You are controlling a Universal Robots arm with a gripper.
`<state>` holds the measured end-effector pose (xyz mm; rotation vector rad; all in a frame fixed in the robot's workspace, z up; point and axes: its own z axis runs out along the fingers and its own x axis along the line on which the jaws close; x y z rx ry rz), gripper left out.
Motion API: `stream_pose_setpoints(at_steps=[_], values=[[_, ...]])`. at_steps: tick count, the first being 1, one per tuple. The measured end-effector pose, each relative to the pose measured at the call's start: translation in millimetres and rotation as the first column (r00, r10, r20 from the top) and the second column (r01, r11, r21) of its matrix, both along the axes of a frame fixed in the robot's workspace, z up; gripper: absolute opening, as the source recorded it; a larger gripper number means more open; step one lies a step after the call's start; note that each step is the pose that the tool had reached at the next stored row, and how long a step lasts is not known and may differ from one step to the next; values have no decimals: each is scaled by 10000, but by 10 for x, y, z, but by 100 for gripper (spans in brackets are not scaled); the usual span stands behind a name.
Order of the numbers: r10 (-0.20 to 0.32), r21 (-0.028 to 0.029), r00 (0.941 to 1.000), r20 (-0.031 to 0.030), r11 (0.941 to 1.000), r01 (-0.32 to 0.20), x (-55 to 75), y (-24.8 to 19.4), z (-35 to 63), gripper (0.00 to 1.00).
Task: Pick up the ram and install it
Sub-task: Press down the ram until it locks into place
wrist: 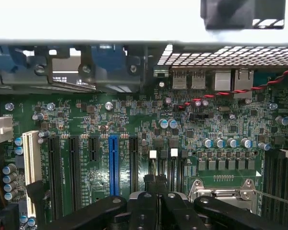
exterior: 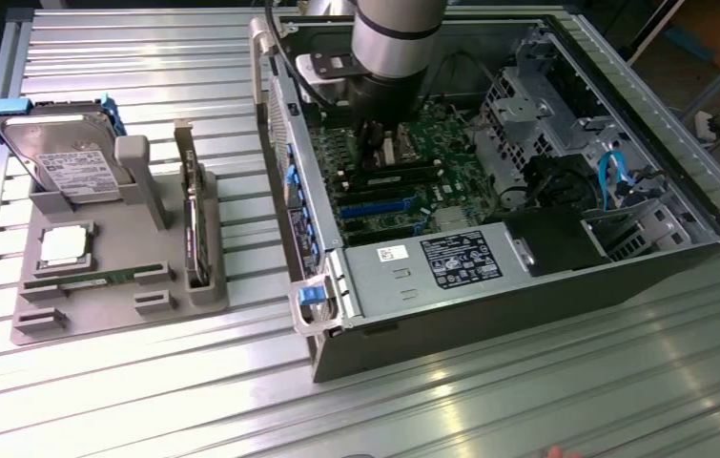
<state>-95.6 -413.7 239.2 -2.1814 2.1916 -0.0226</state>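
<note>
As the tool (wrist: 158, 184) pinches shut, open computer case (exterior: 665, 262), motherboard (wrist: 134, 120) inside.

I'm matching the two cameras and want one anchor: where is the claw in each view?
Exterior view: the claw hangs under the arm inside the open computer case, over the green motherboard.
Wrist view: the claw is shut, its black fingers close over the motherboard.
Shared landmark: the blue slot on the motherboard.

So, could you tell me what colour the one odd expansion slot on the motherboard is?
Blue; the slot stands out among black ones, best in the wrist view.
</note>
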Motion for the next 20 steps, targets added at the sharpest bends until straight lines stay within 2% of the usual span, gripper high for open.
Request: stream_pose_setpoints(at_steps=[4, 5, 7, 8, 20], values=[[-1, -2, 10000, -6, 10000, 1, 1, 0, 1, 11], [0, -2, 10000, -29, 10000, 0, 8, 0, 1, 11], [0, -1, 9997, -248, 10000, 0, 46, 0, 0, 11], [-1, -1, 9996, -292, 10000, 1, 53, 0, 0, 11], [0, 1, 9996, -297, 10000, 0, 1, 0, -17, 11]])
